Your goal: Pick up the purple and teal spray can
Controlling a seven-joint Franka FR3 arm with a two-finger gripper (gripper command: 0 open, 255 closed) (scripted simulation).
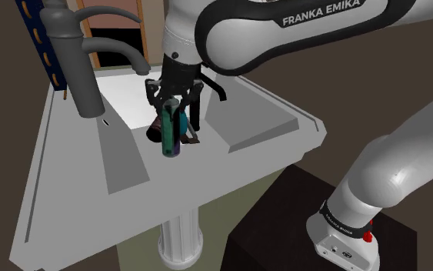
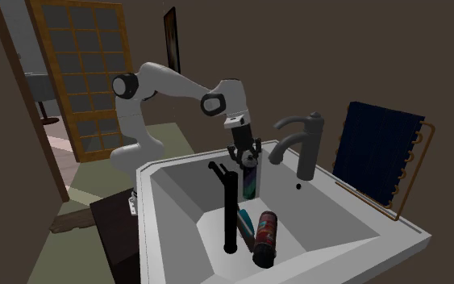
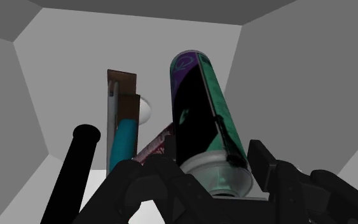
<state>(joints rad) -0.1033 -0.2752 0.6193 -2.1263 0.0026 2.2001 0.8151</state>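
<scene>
We are seeing the end effector pinching the purple and teal spray can at its cap end, inside the white sink near the grey faucet. A tall black faucet is standing just beside it. A dark red can and a teal tube are lying farther along. Sloped basin walls are crowding every side, leaving open room above.

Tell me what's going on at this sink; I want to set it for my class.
A white Franka arm's black gripper has clasped the purple and teal spray can between its fingers and holds it over the white sink. Down in the basin, a tall black faucet stands upright and a dark red can lies beside it.
</scene>
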